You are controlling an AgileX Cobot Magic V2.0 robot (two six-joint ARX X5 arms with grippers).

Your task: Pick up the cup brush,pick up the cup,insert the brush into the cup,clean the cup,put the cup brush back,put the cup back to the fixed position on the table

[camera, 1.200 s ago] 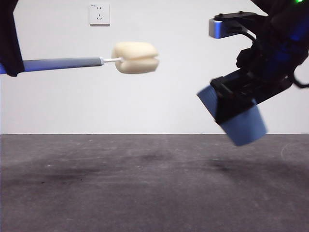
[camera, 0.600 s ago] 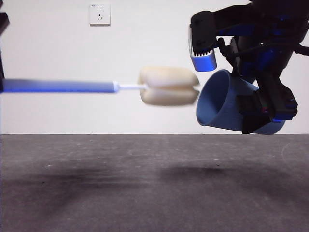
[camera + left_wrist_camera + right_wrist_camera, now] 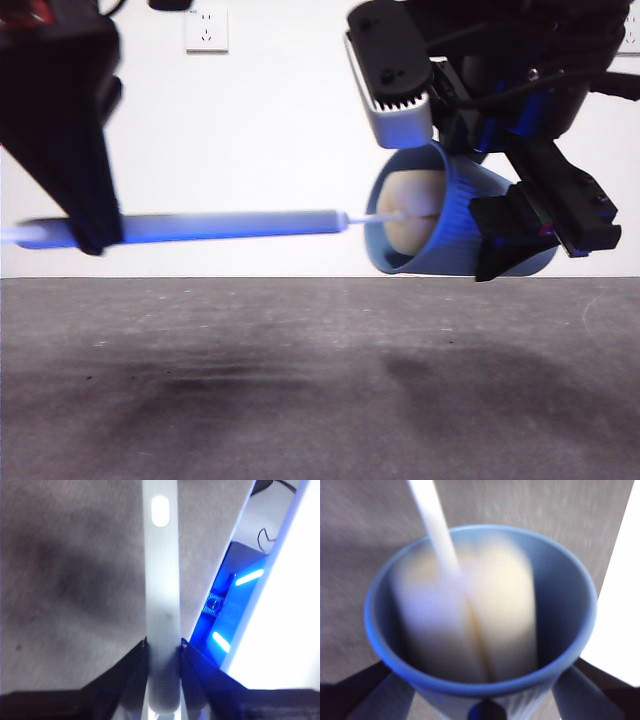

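My right gripper point(image 3: 535, 235) is shut on the blue ribbed cup point(image 3: 450, 225) and holds it on its side above the table, mouth facing left. My left gripper point(image 3: 85, 215) is shut on the grey handle of the cup brush point(image 3: 230, 224), which lies level. The cream sponge head point(image 3: 415, 215) sits inside the cup. In the left wrist view the handle point(image 3: 161, 605) runs out from between my jaws. In the right wrist view the sponge point(image 3: 485, 625) fills the cup point(image 3: 570, 610), blurred.
The dark grey table point(image 3: 300, 380) lies below both arms, with their shadows on it. A white wall with a socket point(image 3: 205, 28) stands behind.
The brush has moved right and its sponge head has gone into the cup. The cup has shifted left, and the left arm has come into view.
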